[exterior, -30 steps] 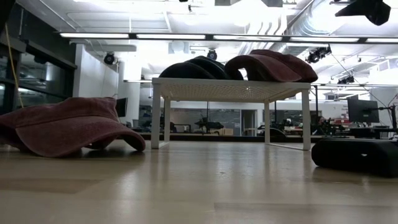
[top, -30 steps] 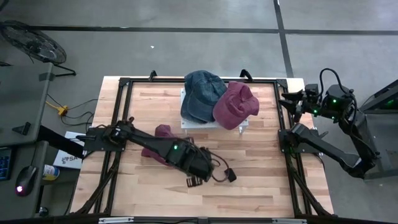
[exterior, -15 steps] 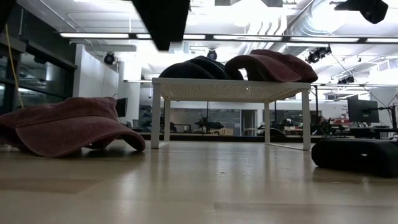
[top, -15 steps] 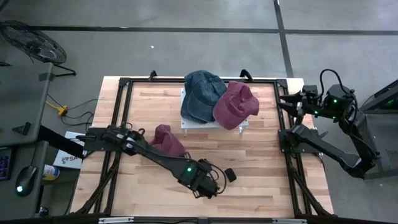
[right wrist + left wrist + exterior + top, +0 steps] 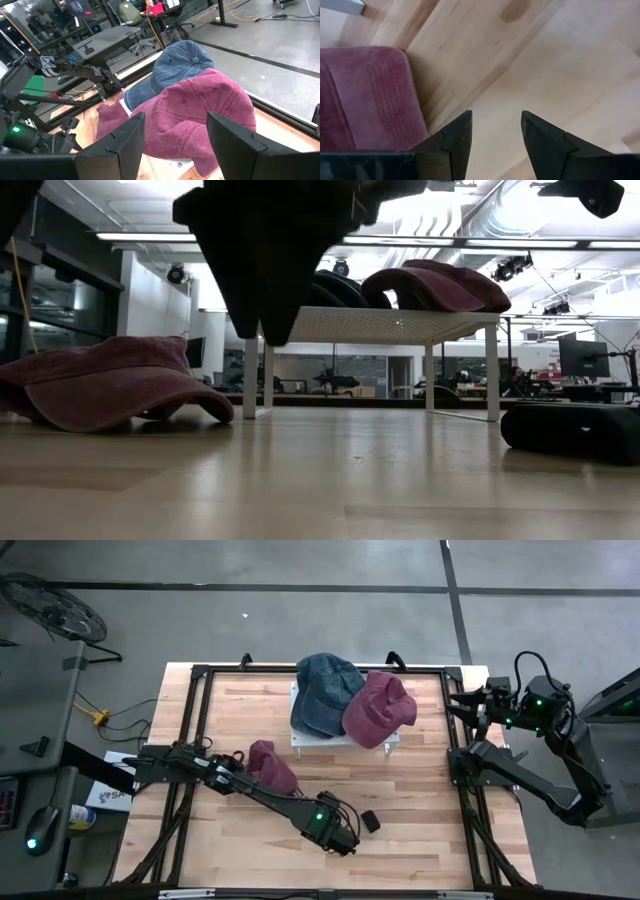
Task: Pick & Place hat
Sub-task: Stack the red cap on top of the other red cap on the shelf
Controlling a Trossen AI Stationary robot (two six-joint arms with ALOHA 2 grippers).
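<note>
Left tool [image 5: 338, 837] stretched low across the front of the wooden tabletop [image 5: 420, 800], fingers parted with nothing between them, bare wood showing in the gap in the left wrist view [image 5: 496, 135]. Just beside it toward the right, a small black object [image 5: 368, 822] lying on the wood. Behind the left arm, toward the left side of the tabletop, a maroon hat [image 5: 268, 766] resting flat on the wood, brim drooping to the surface in the low view [image 5: 105, 380]; seen close beside one finger in the left wrist view [image 5: 365, 95], untouched. On the white perforated stand [image 5: 300, 738] at the back centre, a blue denim cap [image 5: 325, 690] and a maroon cap [image 5: 378, 708] side by side, overlapping, the maroon one reaching past the stand's right edge. Right tool [image 5: 462, 705] raised at the tabletop's right rear edge, fingers half open and empty, pointing toward the two caps, well apart from them [image 5: 172, 135].
</note>
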